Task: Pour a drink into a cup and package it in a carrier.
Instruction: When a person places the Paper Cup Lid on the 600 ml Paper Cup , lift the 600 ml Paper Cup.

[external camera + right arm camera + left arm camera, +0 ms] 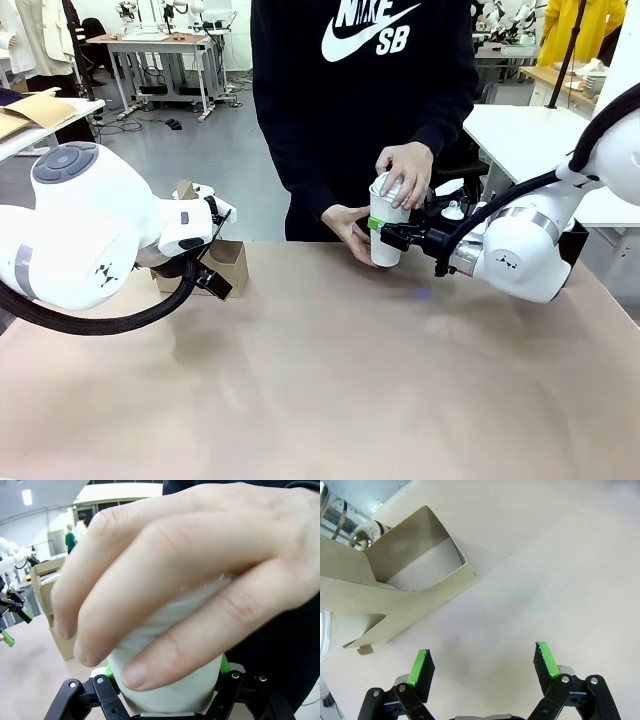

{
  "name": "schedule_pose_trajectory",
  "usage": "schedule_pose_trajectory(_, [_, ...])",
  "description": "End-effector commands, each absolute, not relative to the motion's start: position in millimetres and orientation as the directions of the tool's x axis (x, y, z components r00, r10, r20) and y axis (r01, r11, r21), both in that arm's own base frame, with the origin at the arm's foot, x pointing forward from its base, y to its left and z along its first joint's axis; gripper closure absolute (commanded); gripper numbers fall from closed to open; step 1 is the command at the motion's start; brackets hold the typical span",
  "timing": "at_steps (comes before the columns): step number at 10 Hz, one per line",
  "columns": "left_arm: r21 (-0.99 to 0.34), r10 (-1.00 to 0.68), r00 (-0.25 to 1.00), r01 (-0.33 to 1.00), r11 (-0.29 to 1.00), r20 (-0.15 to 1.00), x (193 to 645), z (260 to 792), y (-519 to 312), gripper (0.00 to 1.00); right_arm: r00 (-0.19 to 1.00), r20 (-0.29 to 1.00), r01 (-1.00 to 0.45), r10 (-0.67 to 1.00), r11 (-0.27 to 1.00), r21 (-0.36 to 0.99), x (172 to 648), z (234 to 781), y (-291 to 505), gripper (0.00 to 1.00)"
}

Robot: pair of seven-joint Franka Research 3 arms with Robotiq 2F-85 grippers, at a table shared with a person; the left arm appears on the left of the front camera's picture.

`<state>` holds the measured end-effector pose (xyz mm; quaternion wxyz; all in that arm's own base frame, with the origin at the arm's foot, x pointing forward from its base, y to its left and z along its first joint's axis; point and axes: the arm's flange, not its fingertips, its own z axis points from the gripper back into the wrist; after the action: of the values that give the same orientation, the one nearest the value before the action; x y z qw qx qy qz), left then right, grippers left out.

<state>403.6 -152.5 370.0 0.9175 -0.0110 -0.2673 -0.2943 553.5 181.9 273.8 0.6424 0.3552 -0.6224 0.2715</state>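
**Cup gripped at right, carrier waiting at left**

The left gripper [482,666] hangs over bare table with its jaws wide and empty. Its wrist view shows the cardboard carrier [410,580] just ahead and to one side, with a glass pitcher [342,515] behind it. Right of centre the white paper cup [386,255] stands upright, clamped by the right gripper [384,232], while the person's hand [405,172] covers its top. The carrier lies well to the cup's left, so the holding arm would likely have to carry it that way.

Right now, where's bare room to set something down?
On the tan table, the near and middle stretch between the two arms is bare. Crowded along the far edge: brown cardboard carrier by the open left gripper; tall white paper cup in the right gripper, under the person's hands.
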Motion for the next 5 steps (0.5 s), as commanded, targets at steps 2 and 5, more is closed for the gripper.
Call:
schedule_pose_trajectory(2, [0.135,-0.533,0.684,0.546,0.827,0.498,403.6,370.2,-151.8,0.0,0.073,0.993,-0.792,-0.096,0.6,0.117,550.8,278.9,183.7,0.2])
schedule_pose_trajectory(5, [0.135,-0.533,0.684,0.546,0.827,0.498,403.6,370.2,-151.8,0.0,0.073,0.993,-0.792,-0.096,0.6,0.117,550.8,278.9,183.7,0.2])
